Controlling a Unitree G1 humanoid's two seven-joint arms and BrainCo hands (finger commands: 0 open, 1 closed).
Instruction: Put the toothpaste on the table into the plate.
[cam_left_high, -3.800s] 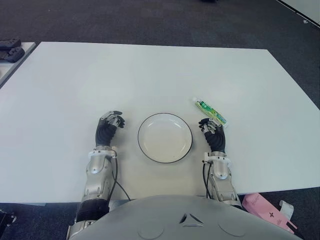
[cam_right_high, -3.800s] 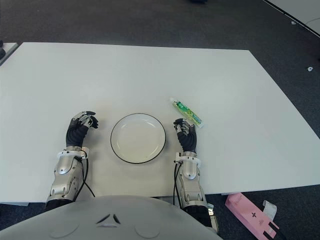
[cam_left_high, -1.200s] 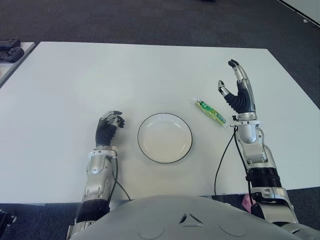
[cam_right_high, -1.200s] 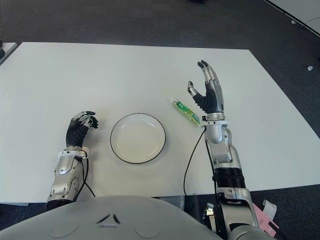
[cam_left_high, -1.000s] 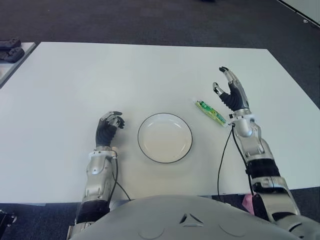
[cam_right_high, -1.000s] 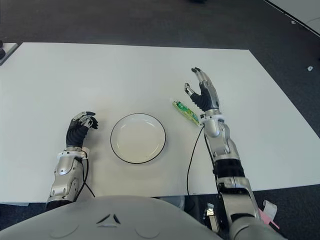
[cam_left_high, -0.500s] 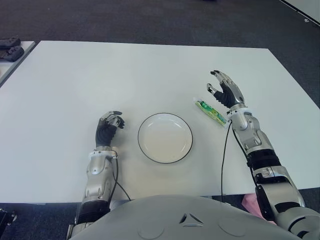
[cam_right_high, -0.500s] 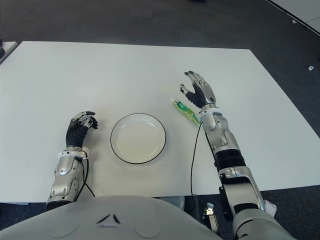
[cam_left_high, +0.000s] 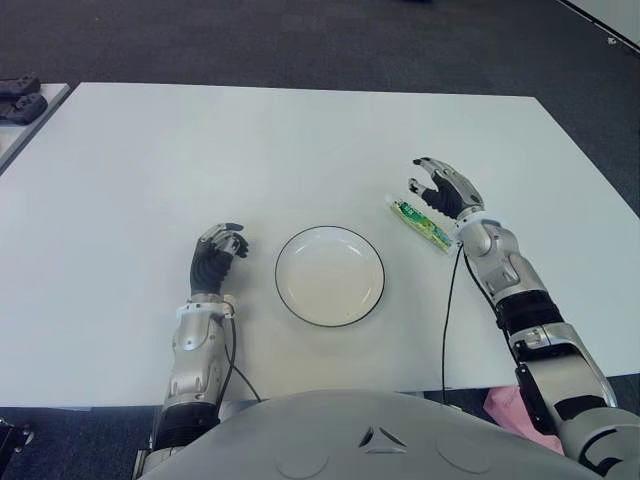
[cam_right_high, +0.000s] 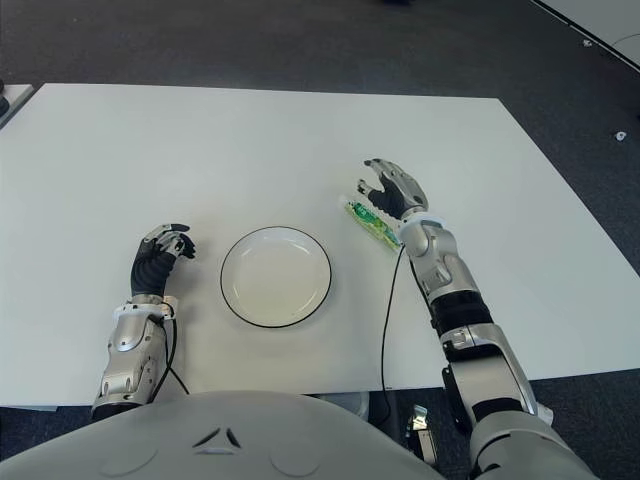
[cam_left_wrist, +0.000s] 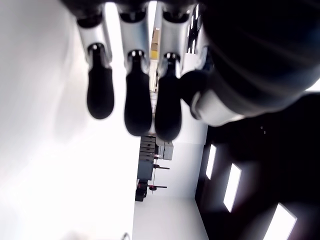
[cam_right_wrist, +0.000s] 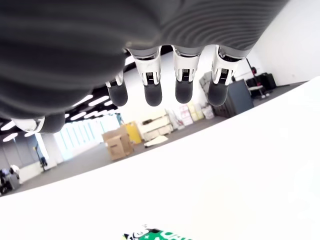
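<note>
Green and white, the toothpaste (cam_left_high: 421, 223) lies flat on the table (cam_left_high: 300, 140), just right of the plate (cam_left_high: 330, 276). Right hand (cam_left_high: 441, 190) hovers over it, fingers spread, holding nothing. Left hand (cam_left_high: 214, 255) shows curled, left of the plate. The tube is probably light, soft and thin; a pinch across the middle seems best.

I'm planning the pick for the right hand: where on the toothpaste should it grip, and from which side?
Grip the toothpaste across its middle, coming down from above. It lies flat on the table, slanting away from the plate, so its top and long sides are free. The right hand, open, already hovers over its far end.
</note>
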